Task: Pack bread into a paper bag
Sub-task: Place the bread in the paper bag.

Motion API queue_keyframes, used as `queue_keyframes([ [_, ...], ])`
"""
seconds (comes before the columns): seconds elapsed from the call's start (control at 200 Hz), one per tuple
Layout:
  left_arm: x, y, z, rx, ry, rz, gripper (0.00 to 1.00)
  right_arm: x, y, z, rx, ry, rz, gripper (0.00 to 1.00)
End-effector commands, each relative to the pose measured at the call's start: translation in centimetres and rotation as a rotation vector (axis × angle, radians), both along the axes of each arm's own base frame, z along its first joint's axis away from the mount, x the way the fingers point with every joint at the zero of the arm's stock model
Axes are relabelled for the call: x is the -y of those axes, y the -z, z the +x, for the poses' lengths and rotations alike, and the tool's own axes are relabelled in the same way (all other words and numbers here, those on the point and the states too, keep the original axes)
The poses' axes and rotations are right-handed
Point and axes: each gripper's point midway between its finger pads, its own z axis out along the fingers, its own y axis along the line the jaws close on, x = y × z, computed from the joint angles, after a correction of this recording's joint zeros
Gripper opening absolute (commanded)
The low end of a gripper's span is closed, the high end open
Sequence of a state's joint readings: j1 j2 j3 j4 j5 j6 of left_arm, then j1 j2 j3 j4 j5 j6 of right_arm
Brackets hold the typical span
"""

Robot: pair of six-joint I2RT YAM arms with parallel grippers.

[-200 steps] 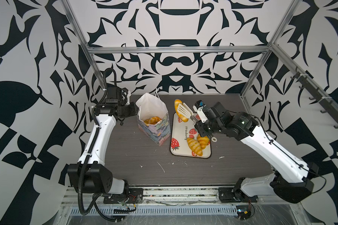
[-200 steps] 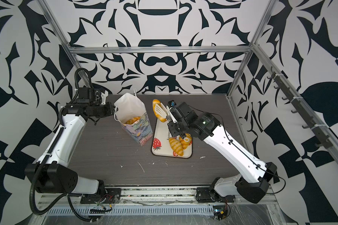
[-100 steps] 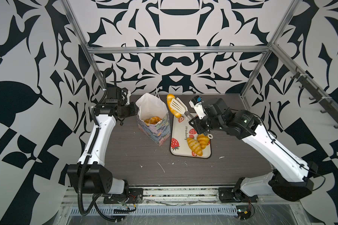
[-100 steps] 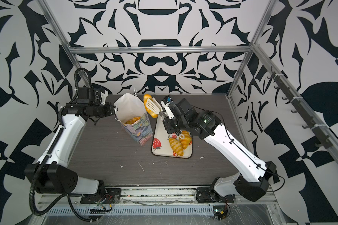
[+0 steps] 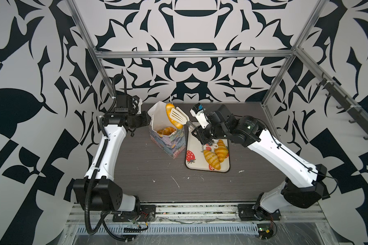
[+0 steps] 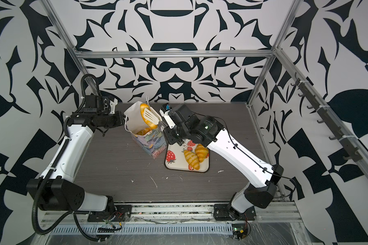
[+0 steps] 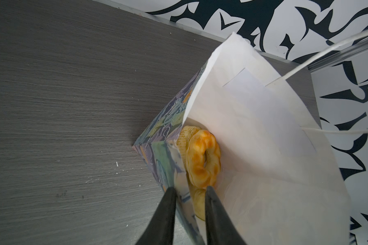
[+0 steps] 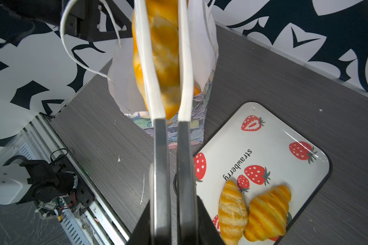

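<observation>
Change noted: over the last second the tongs (image 5: 178, 115) swung from above the far end of the tray (image 8: 274, 135) leftward in both top views. At this moment their white blades sat over the open mouth of the paper bag (image 5: 168, 144), upper centre of frame. The held pastry (image 5: 169, 107) travelled with them; the left arm and the bag did not shift. Meaning, as I judged it: the carry was nearly done and release into the bag was the likely next step, provided the pastry cleared the near rim.

Right gripper (image 8: 172, 222): pressed together on the two metal tong handles, which in turn squeezed the pastry between the blades (pastry glossy, so a slack squeeze might let it slide early). The pastry lay out at the blade end, well apart from the gripper's fingers. It hung lengthwise above the bag's white interior; whether it touched paper I could not tell.

Left gripper (image 7: 190, 188): fingers apart beside the bag's rim, not pinching the wall; the mouth stood open by itself.

Already inside: ring bun (image 7: 202, 157), with at least one more piece beneath it. Remaining on the tray: two croissants (image 5: 212, 160), lower right of the bag, touching each other.
</observation>
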State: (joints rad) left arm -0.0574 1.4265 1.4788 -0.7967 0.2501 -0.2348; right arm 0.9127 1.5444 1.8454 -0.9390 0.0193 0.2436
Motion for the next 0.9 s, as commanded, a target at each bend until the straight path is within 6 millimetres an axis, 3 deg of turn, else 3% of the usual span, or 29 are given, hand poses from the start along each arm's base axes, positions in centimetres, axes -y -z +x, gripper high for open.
queue_keyframes([
  [0.0,0.1,-0.3,-0.9,-0.007,0.010,0.002,0.28,-1.6,-4.5,0.2,0.096,-0.034,0.121,0.28],
  [0.495,0.2,-0.4,-1.0,-0.003,0.012,0.002,0.28,-4.1,-2.6,2.0,0.078,-0.039,0.097,0.28],
  [0.895,0.2,-0.3,-1.2,-0.005,0.012,0.001,0.28,-4.1,-0.4,2.6,0.062,-0.020,0.039,0.31],
])
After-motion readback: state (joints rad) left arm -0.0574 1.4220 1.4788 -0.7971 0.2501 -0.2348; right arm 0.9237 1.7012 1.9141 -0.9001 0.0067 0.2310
